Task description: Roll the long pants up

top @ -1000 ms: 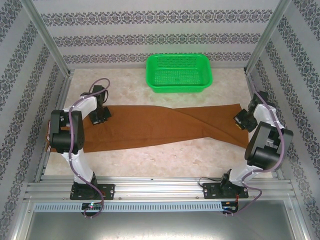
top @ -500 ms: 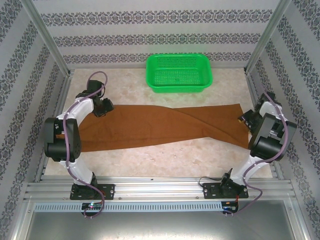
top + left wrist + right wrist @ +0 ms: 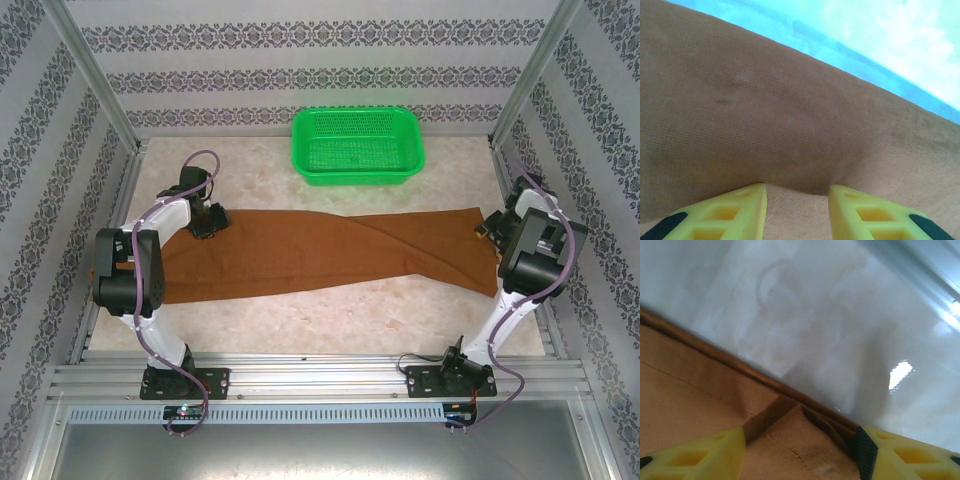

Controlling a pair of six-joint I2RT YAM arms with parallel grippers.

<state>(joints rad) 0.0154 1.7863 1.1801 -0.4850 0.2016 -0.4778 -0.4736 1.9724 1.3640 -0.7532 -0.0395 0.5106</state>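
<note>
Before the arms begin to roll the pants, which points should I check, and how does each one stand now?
1. The long pants lie spread out on the table: ok.
2. Cloth is smooth: not ok, a diagonal fold crosses the right half.
3. The left gripper is open over the cloth: ok.
4. The right gripper is open at the cloth's edge: ok.
5. The green basket stands apart from the pants: ok.
6. Fingertips touch the cloth: cannot tell.
</note>
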